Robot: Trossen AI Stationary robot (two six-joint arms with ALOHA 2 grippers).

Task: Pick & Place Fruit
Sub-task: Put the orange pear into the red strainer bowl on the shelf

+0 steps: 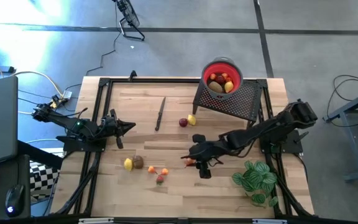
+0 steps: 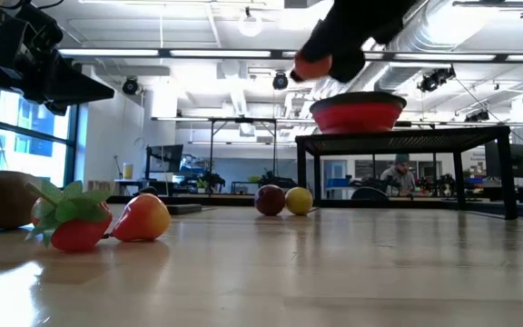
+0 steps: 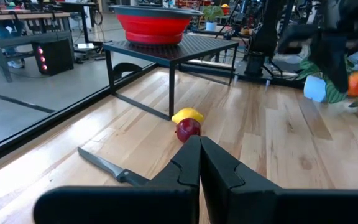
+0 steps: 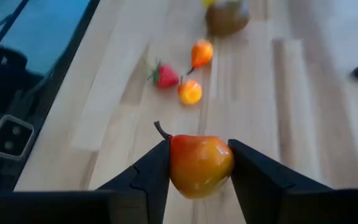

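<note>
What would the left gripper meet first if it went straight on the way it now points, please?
Probably the red fruit beside the yellow fruit, directly ahead of the shut left gripper. The knife lies off to one side. Depth is hard to judge.

Left end effector (image 1: 129, 127): fingers pressed together, parked raised at worktop's left side, arm stretched inward.
Right end effector (image 1: 189, 160): raised mid-worktop, fingers (image 4: 151, 171) clamped on something, arm reaching from right.
</note>
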